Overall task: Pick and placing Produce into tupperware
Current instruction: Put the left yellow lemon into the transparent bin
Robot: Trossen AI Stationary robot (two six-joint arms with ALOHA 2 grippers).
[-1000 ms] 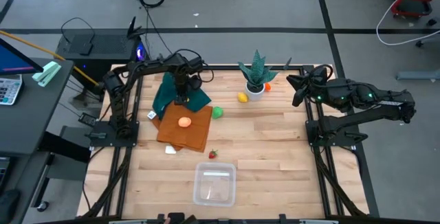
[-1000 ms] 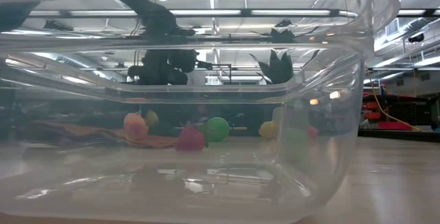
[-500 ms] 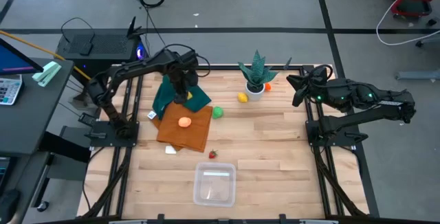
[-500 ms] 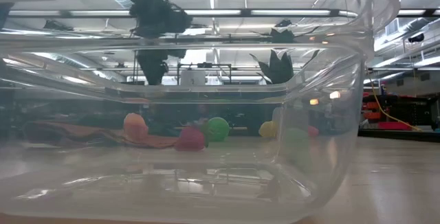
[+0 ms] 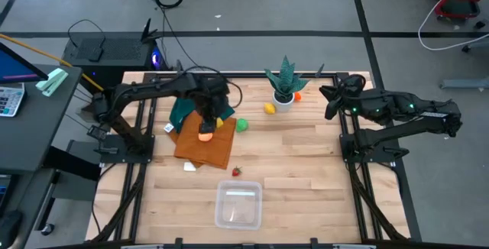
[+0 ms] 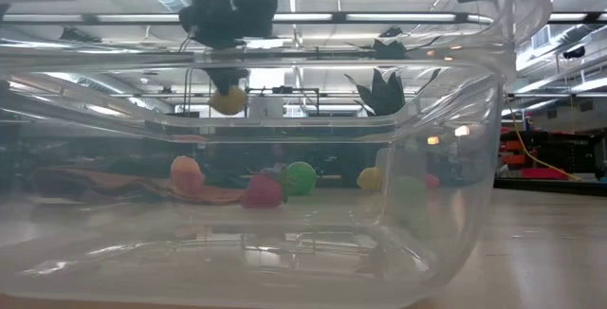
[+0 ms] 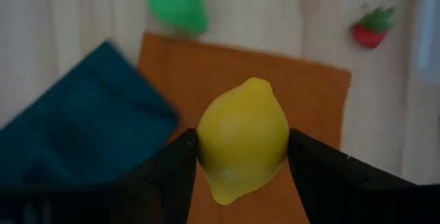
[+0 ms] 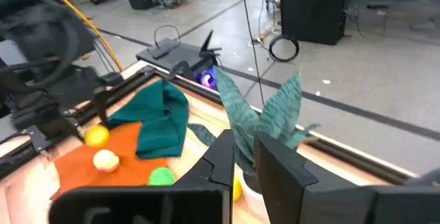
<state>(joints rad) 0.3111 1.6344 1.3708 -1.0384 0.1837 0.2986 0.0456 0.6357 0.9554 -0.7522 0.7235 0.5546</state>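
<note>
We are finding the left hand [image 5: 207, 121] raised above the orange cloth [image 5: 206, 148], pinching a yellow lemon [image 7: 242, 136] between its two fingers [image 7: 162, 176]. The lemon's long axis is running along the fingers, its nub pointing back toward the wrist.

Directly beneath the hand, an orange-and-cream fruit [image 5: 205, 135] is lying on the cloth, and the teal cloth [image 5: 186, 108] is bunching just behind. A green fruit [image 5: 241, 124] is sitting just beside the hand, off the cloth's edge, and a small red strawberry [image 5: 237, 172] is resting between the hand and the tupperware [image 5: 238, 205], which is standing well apart at the counter's [image 5: 306, 165] near edge. Bare counter is lying open between cloth and tupperware apart from that strawberry.

The potted plant [image 5: 285, 83] is standing farther off, with another yellow fruit [image 5: 269, 108] and an orange one [image 5: 297, 95] near its pot.

The right hand [image 8: 244, 157], fingers pressed together, is waiting beyond the plant at the counter's edge.
</note>
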